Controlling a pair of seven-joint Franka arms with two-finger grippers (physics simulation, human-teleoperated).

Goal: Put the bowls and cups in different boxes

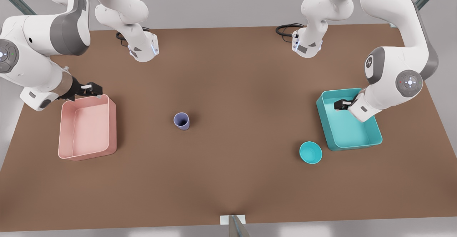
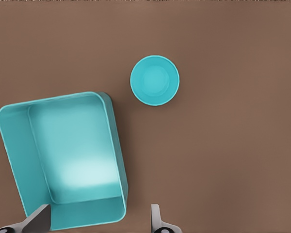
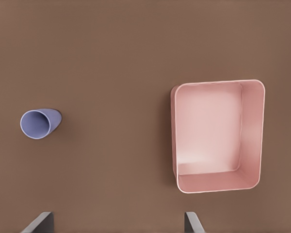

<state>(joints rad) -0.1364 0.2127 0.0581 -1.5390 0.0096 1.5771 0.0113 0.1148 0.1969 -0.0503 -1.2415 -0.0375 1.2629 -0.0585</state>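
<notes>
Two white Franka arms reach over a bare brown table [image 1: 228,180] in front of a plain grey wall, black cables coiled at their bases. The surface carries two boxes, one cup and one bowl. The lavender cup [image 1: 181,121] stands upright near the middle of the table. The pink box [image 1: 87,127] sits well to the cup's left in the front view, the teal box [image 1: 348,121] well to its right, and the teal bowl [image 1: 310,152] rests just beside that box's near corner. The left gripper [image 1: 342,105] hovers above the teal box, fingers [image 2: 39,219] spread wide, holding nothing. The right gripper [image 1: 93,89] hangs at the pink box's far rim, fingers [image 3: 193,223] likewise spread and empty.
</notes>
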